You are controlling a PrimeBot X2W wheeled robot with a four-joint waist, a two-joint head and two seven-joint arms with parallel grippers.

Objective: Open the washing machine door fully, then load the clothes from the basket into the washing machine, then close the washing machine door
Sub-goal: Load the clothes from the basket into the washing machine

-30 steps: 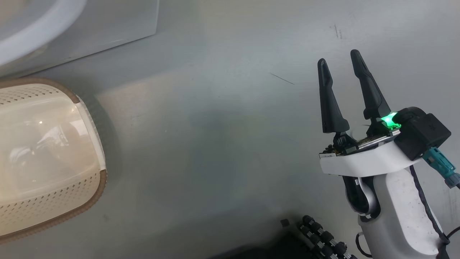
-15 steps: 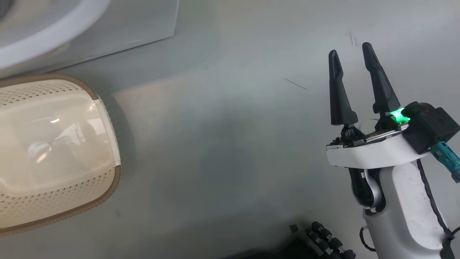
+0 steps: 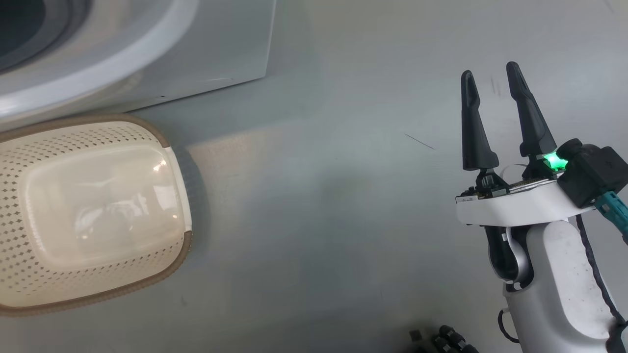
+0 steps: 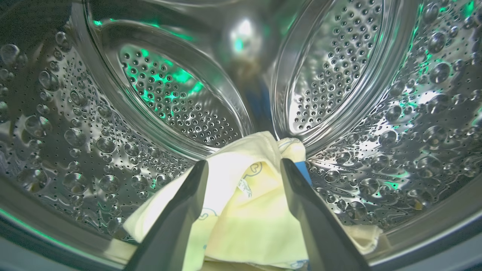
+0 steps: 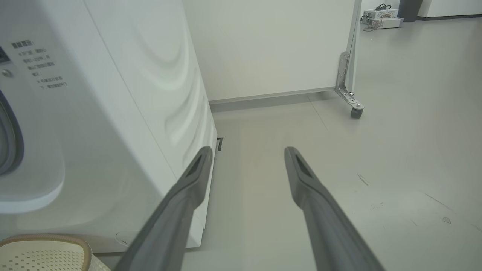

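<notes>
Left gripper (image 4: 244, 162) spread wide inside the washing machine (image 4: 169, 94) drum; the clothes (image 4: 241, 214) lie loose between and just under its fingers (image 4: 180, 210). Left probably has to back straight out. Right gripper (image 3: 489, 69) also wide, outside, over floor.

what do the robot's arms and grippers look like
The right gripper has two long, tapered black fingers on a white wrist plate, with a green light and a black box beside them. A teal plug sticks out of the box, and a thin black cable runs down the speckled white forearm. The left gripper has the same dark tapered fingers.
</notes>
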